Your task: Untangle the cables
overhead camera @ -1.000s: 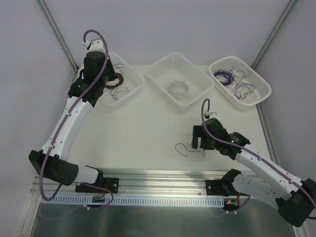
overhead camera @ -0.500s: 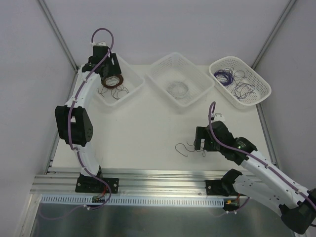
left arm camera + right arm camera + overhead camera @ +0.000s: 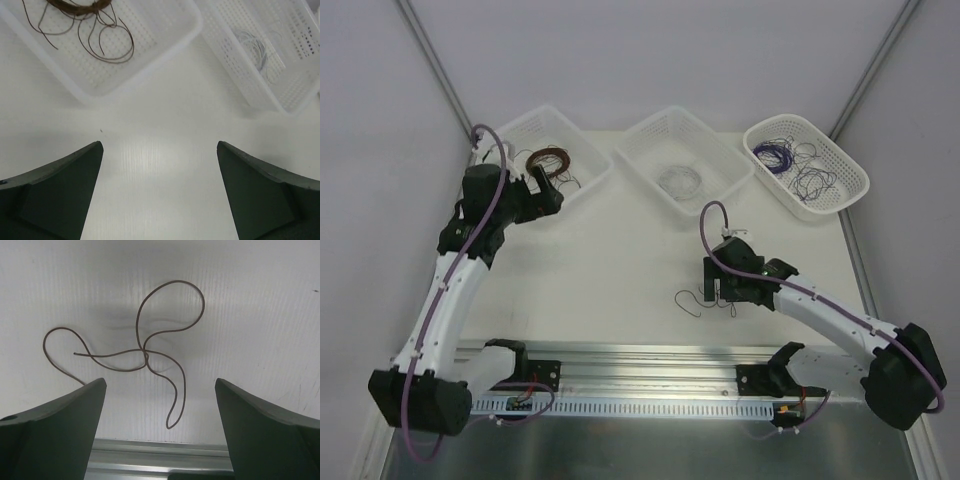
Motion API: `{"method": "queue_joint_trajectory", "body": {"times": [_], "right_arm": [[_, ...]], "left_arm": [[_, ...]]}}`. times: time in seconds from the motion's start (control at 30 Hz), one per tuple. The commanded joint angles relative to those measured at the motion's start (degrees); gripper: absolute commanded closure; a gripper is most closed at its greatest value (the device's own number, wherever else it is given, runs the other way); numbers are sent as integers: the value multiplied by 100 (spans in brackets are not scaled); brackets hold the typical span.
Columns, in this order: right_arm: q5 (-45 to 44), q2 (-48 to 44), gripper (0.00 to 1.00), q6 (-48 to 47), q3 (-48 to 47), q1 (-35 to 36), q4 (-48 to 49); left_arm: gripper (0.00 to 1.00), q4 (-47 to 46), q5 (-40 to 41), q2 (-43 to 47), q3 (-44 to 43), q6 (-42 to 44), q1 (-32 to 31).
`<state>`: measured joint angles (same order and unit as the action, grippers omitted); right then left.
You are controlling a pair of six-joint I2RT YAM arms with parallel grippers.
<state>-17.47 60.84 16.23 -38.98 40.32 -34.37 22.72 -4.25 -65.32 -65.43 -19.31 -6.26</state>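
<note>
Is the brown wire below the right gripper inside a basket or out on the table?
Out: the brown wire lies loose on the bare white table.

No text, label, brand, number or sign can be read in any of the views.
</note>
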Motion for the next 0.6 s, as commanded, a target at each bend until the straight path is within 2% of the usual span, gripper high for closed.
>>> {"method": "queue_joint_trajectory", "body": {"times": [0.0,0.17,0.27,0.37,0.57], "right_arm": [[103,497,6,3,-250,-41,386],[262,1184,11,187,-338,-50,536],[350,1553,18,293,-391,-59,537],[376,1825,32,337,-478,-59,519],[473,2204,50,276,-575,-50,563]], "left_arm": [[1,48,-743,817,1002,-292,-77],[1,145,-1569,1987,1980,-529,-112],[1,224,-1902,2461,2411,-705,-121],[1,233,-2123,2840,2789,-915,-130],[1,224,-2264,3069,3080,-1346,-340]]}}
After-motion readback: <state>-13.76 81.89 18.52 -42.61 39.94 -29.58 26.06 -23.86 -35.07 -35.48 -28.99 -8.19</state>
